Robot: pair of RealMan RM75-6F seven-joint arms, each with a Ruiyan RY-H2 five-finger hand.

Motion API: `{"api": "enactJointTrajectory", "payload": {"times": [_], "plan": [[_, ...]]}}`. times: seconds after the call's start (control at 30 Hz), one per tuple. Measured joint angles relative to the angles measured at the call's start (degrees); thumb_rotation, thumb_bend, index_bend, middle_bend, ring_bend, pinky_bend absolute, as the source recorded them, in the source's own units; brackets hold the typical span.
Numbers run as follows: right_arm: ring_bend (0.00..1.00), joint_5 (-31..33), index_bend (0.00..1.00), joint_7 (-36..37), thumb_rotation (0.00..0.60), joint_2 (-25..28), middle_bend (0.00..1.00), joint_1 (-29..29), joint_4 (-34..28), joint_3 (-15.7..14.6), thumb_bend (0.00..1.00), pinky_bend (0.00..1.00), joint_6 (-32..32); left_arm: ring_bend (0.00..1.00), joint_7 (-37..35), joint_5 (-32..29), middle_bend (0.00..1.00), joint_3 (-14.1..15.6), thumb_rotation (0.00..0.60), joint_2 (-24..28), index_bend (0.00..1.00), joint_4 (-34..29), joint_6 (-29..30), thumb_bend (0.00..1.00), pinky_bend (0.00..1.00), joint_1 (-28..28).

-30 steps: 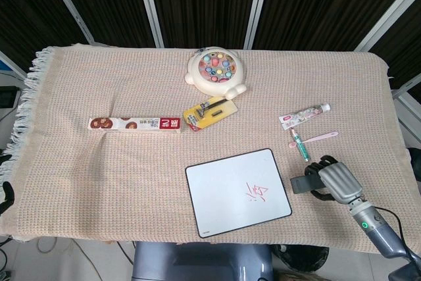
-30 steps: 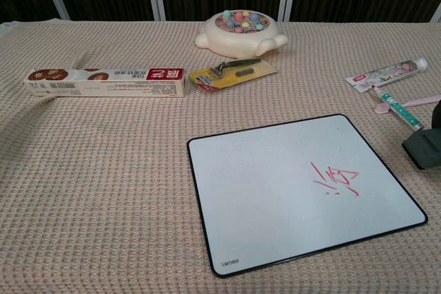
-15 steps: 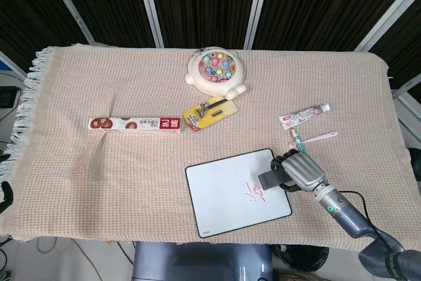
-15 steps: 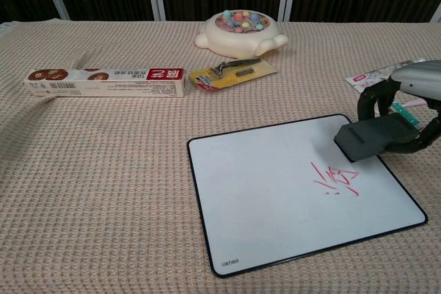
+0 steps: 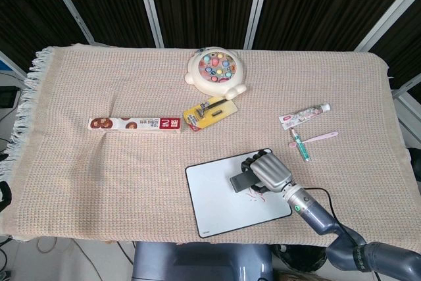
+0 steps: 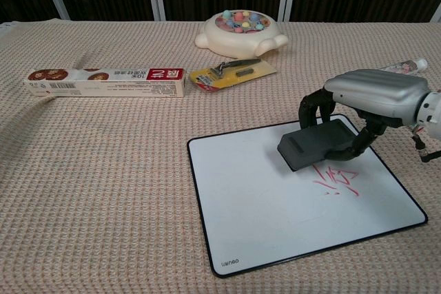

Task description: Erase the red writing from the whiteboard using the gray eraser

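Observation:
The whiteboard [image 5: 217,199] [image 6: 262,218] lies near the table's front edge, right of centre. Red writing [image 6: 337,180] marks its right half; in the head view my hand mostly covers that writing. My right hand [image 5: 271,171] [image 6: 375,94] holds the gray eraser [image 5: 241,181] [image 6: 318,144] over the board, just above and left of the writing. Whether the eraser touches the board I cannot tell. My left hand shows at the head view's left edge.
A long snack box [image 5: 134,124] lies at the left, a yellow razor pack [image 5: 209,111] and a round toy [image 5: 216,70] behind the board. A toothpaste tube [image 5: 304,115], a pink toothbrush and a green marker lie at the right.
My right hand has carried the eraser leftward from the table's right side onto the whiteboard, now over the red writing.

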Motion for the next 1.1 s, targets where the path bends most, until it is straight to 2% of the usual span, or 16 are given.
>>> {"api": "enactJointTrajectory", "payload": {"times": [0.33,0.7,1.1], "plan": [[0.52,0.7,0.62,-2.0,0.600,-2.4,0.56,0.6,0.6,-1.4,0.45,0.35,-1.1,0.02,-0.1,0.0,0.08,0.0,0.600,0.1,0.19,0.0,0.1,0.64,0.04,0.0],[0.52,-1.4,0.63,-1.7,0.600,-1.1,0.57,-0.7,-0.2,-4.2,0.45,0.35,1.1,0.02,0.1,0.1,0.08,0.0,0.600,0.0,0.19,0.0,0.1,0.64,0.05,0.0],[0.52,-5.2,0.63,-1.3,0.600,2.9,0.57,-4.3,-1.9,-10.5,0.45,0.35,4.4,0.02,0.2,0.2,0.08,0.0,0.600,-0.1,0.19,0.0,0.2,0.64,0.05,0.0]]}}
